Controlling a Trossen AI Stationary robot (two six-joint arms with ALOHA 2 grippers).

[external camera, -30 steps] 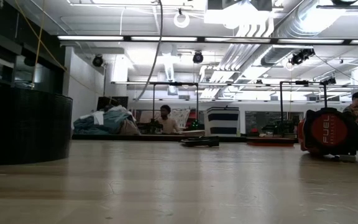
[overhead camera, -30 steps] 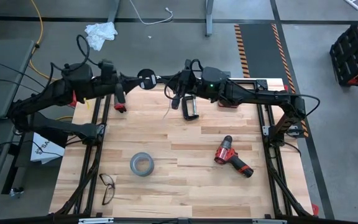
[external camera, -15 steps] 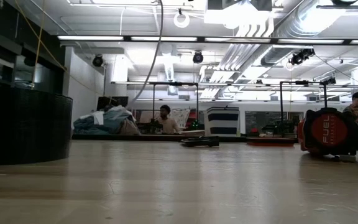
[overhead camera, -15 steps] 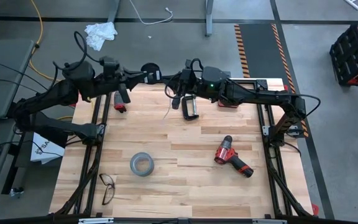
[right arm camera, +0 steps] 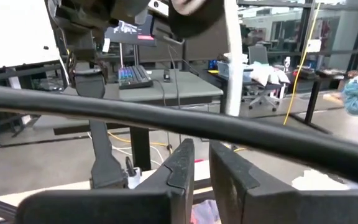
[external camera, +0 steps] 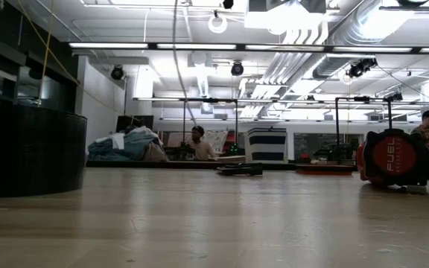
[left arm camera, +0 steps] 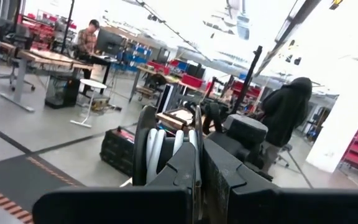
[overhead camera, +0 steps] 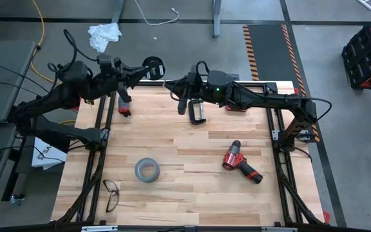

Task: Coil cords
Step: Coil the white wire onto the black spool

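Where the butcher-block table point(overhead camera: 192, 187) meets its far edge, both grippers are raised together, leaving the near and middle boards open. On that open area are seen a grey tape roll point(overhead camera: 146, 170), a pair of eyeglasses point(overhead camera: 111, 194) near the left front corner, and a red cordless drill point(overhead camera: 240, 164) toward the right. A small grey-and-red glove point(overhead camera: 123, 108) lies near the left frame rail, and a black clip-like object point(overhead camera: 198, 111) lies just below the right wrist.

The left gripper point(overhead camera: 139, 73) is held just past the far edge, over the floor, with the black round disc point(overhead camera: 152, 67) at its tip. In the left wrist view the fingers point(left arm camera: 188, 163) are pressed nearly together and the disc point(left arm camera: 144, 152) is seen edge-on against them, with turns of the white cable point(left arm camera: 156, 148) wound beside it. The disc is pinched between the fingers, not merely resting against them.

The right gripper point(overhead camera: 176, 90) is held at the far edge, just beside the left one. In its wrist view the fingers point(right arm camera: 181, 165) stand close with a narrow gap, nothing visibly between them; a thick dark cable point(right arm camera: 166, 121) crosses in front, and a white strand point(right arm camera: 231, 56) hangs beyond.

From the high view the cable itself is too thin to trace. In the low view neither gripper is shown; only a thin line point(external camera: 177, 59) hanging from above is made out.
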